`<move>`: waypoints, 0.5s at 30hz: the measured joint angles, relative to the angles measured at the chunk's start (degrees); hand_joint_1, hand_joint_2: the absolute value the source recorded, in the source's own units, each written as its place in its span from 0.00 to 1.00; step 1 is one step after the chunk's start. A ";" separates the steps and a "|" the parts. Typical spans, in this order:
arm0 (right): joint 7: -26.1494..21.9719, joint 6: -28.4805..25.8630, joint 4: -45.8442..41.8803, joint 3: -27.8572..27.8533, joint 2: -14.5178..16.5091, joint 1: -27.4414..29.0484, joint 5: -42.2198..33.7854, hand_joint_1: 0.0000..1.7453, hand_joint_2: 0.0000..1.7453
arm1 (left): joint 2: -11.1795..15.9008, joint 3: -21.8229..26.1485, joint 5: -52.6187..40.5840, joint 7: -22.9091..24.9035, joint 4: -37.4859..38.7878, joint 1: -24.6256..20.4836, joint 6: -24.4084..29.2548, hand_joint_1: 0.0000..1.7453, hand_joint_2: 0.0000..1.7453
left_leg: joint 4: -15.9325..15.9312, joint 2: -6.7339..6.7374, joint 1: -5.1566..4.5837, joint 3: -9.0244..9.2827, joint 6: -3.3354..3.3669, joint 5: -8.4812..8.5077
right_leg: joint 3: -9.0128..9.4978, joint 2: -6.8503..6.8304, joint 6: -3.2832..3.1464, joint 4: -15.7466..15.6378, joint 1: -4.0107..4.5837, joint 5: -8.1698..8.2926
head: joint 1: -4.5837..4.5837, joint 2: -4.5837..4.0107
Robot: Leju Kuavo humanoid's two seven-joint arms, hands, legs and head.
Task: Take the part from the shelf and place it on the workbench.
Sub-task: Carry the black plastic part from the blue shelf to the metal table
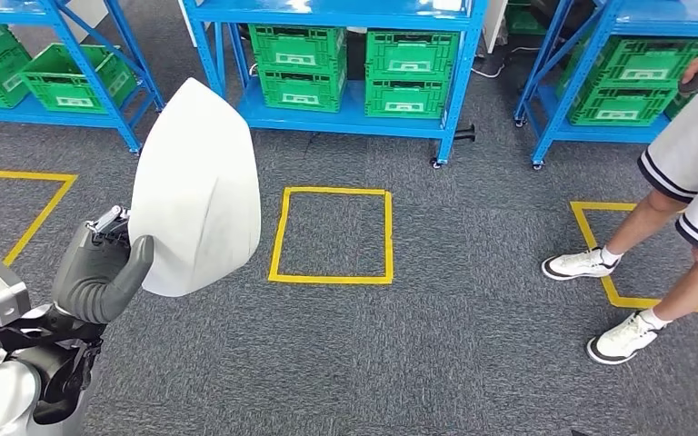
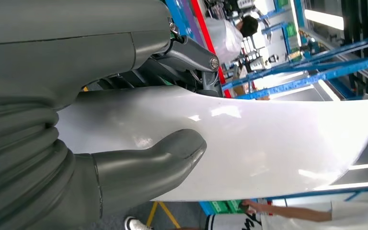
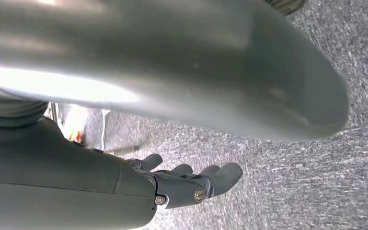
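The part (image 1: pixel 198 191), a large white curved panel with a pointed top, stands upright in my left hand (image 1: pixel 100 272), raised above the grey carpet (image 1: pixel 418 354). My thick grey thumb (image 2: pixel 153 160) presses across its glossy face near the lower edge, and my darker fingers (image 2: pixel 191 57) sit behind it, so the panel is pinched between them. In the left wrist view the part (image 2: pixel 268 139) stretches away from my palm toward its narrow end.

My right hand (image 3: pixel 191 184) hangs over the carpet with its fingers loosely apart and nothing in them.

Just beside the part on the floor lies a square of yellow tape (image 1: pixel 332 234). Beyond it a blue shelf (image 1: pixel 345 113) carries green crates (image 1: pixel 354 68), with more blue shelves and crates to either side. At the right, well apart from me, a person (image 1: pixel 682 182) in white shorts and white trainers stands near another yellow outline.
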 joint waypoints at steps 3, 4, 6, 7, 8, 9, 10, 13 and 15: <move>0.00 -0.14 0.00 0.01 -0.03 0.02 -0.01 0.00 0.00 | -0.26 -0.12 0.01 0.13 0.37 -0.22 0.00 1.00 1.00 | 0.50 -1.21 0.02 -1.52 0.34 1.01 | -4.09 0.87 0.34 10.87 0.02 -6.19 | 0.23 0.00; 0.01 -0.17 0.00 0.01 -0.03 0.02 -0.02 0.00 0.00 | -0.32 -0.16 0.01 0.15 0.49 -0.21 0.00 1.00 1.00 | 0.83 -1.72 0.02 -2.13 0.26 1.24 | -4.53 0.95 0.40 12.79 0.05 -6.86 | 0.24 0.00; 0.00 -0.18 0.00 0.01 -0.02 0.02 -0.02 0.00 0.00 | -0.43 -0.25 0.01 0.16 0.67 -0.22 0.00 1.00 1.00 | 1.69 -2.82 0.07 -3.18 0.00 1.50 | -1.84 1.29 0.31 9.72 0.04 -5.21 | 0.28 0.00; -0.01 -0.19 0.00 0.01 -0.03 0.01 -0.02 0.00 0.00 | -0.48 -0.27 0.01 0.16 0.70 -0.26 0.00 1.00 1.00 | 2.19 -3.35 0.13 -3.64 -0.15 1.54 | 0.71 2.12 0.19 5.67 -0.02 -3.97 | 0.29 0.00; -0.02 -0.18 0.00 0.01 -0.01 0.00 -0.03 0.00 0.00 | -0.54 -0.28 0.01 0.15 0.71 -0.32 0.00 1.00 1.00 | 2.66 -3.85 0.08 -4.09 -0.40 1.55 | 2.90 3.12 0.05 2.09 0.06 -3.11 | 0.33 0.00; -0.04 -0.18 0.00 0.01 0.01 0.01 -0.03 0.00 0.00 | -0.58 -0.30 0.01 0.16 0.71 -0.38 0.00 1.00 1.00 | 3.03 -4.33 0.04 -4.47 -0.69 1.58 | 4.33 3.86 -0.18 -0.44 0.06 -2.66 | 0.36 0.01; -0.05 -0.18 0.00 0.01 0.03 0.02 -0.04 0.00 0.00 | -0.62 -0.32 0.01 0.15 0.71 -0.42 0.00 1.00 1.00 | 3.22 -4.78 0.02 -4.79 -1.04 1.68 | 4.88 4.27 -0.47 -1.58 0.12 -2.66 | 0.37 0.02; -0.19 -0.20 0.00 0.01 0.15 -0.03 -0.10 0.00 0.00 | -0.67 -0.46 0.01 0.14 0.72 -0.38 -0.01 1.00 1.00 | 3.14 -5.68 0.05 -5.40 -2.14 2.16 | 4.77 2.73 -1.62 -1.88 0.14 -2.19 | 0.35 0.01; -0.33 -0.20 0.00 0.01 0.22 -0.05 -0.16 0.00 0.00 | -0.67 -0.51 0.01 0.14 0.74 -0.45 -0.02 1.00 1.00 | 5.53 -3.77 0.00 -6.66 -2.73 0.43 | 4.68 1.50 -2.39 -2.23 -0.04 -1.81 | 0.08 0.00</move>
